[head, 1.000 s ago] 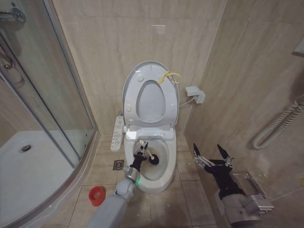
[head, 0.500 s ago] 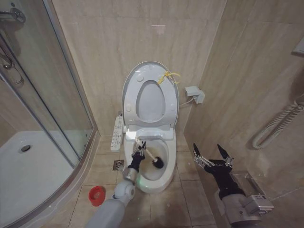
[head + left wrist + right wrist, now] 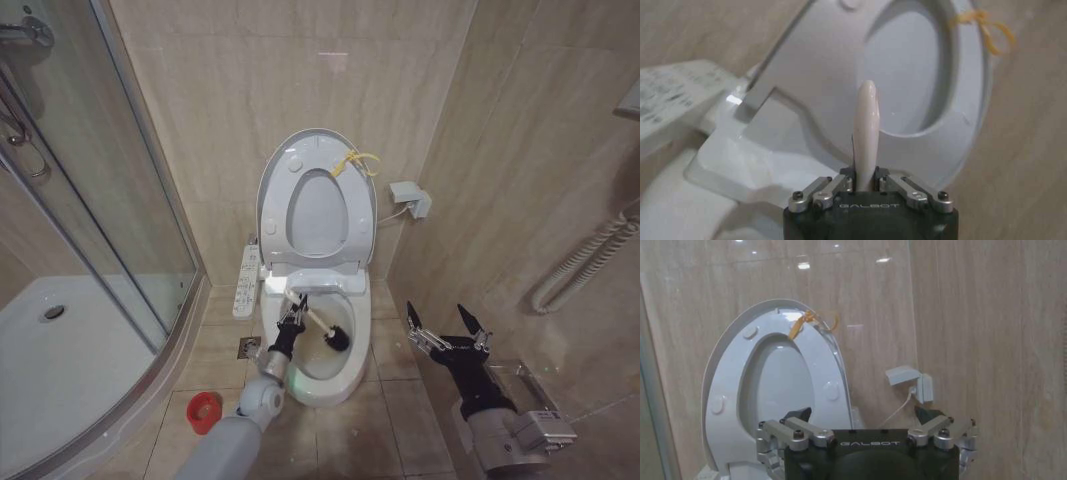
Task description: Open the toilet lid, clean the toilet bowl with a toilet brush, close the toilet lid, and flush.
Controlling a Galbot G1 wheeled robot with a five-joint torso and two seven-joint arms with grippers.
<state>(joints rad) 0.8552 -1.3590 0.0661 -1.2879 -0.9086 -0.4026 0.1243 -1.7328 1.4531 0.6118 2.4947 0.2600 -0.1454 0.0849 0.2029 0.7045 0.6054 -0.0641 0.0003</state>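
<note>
While toilet lid point(image 3: 275, 190) stands raised, left end effector point(image 3: 292, 318) clamps toilet brush point(image 3: 322, 330) inside toilet bowl point(image 3: 350, 368); right end effector point(image 3: 447, 330) spread wide, empty.

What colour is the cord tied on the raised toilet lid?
Yellow cord, clearest in the left wrist view.

1. We're in a small bathroom: beige stone-look tiles cover the walls point(image 3: 250, 80) and the floor point(image 3: 395, 350).
2. Centre frame, a white toilet bowl point(image 3: 345, 375) stands with the toilet lid point(image 3: 272, 185) raised against the wall.
3. Left side, a curved glass shower screen point(image 3: 90, 180) over a white shower tray point(image 3: 70, 370).
4. Lower centre, a floor drain point(image 3: 249, 347); far right, a pale hose point(image 3: 585, 262) on the wall.
</note>
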